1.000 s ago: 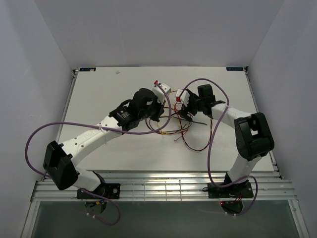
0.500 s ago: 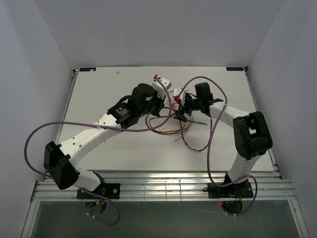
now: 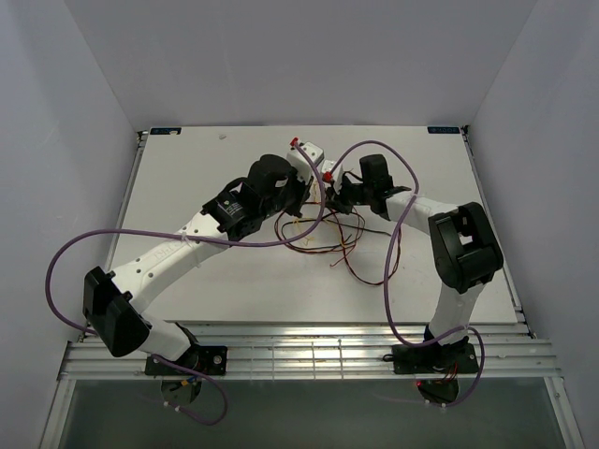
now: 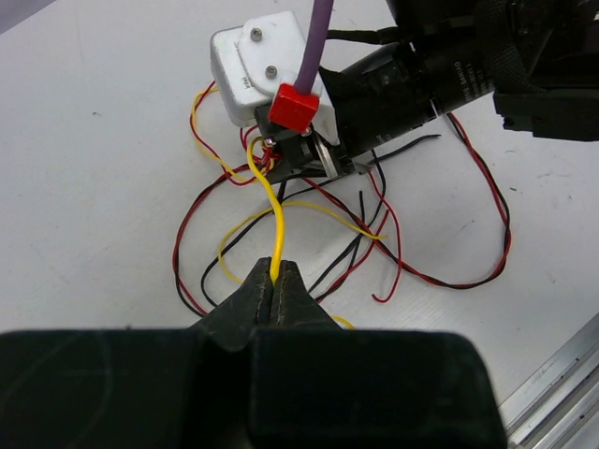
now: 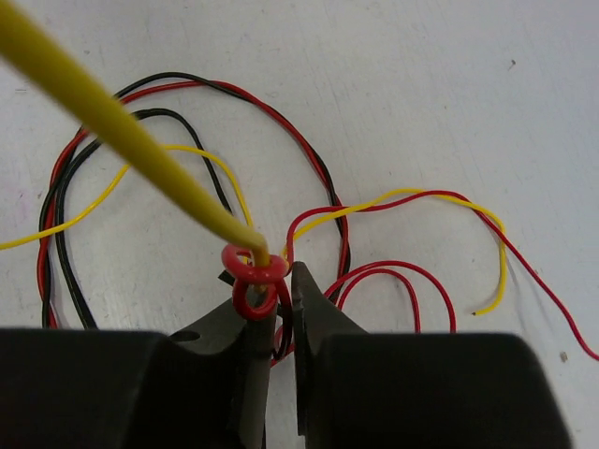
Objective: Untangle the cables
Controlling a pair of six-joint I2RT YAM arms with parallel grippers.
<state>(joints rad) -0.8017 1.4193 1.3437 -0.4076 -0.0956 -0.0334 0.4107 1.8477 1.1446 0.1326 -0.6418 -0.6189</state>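
On the white tabletop (image 3: 187,178), thin yellow, red and black cables (image 3: 323,245) are lying tangled mid-table. The left gripper (image 4: 274,276) is clamping a yellow strand (image 4: 271,210) with its jaws fully together. The right gripper (image 5: 278,281), nearly closed, is nipping a red coiled knot (image 5: 251,276), so the knot-loosening probably calls for gentle opposite pulls next.

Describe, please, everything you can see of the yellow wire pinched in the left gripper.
The yellow wire is thin, smooth and plastic-coated. The left gripper is shut on it; from there it runs in a gentle bend and threads through the red loops clamped in the right gripper. More yellow wire curls loosely on the white table among red and black wires.
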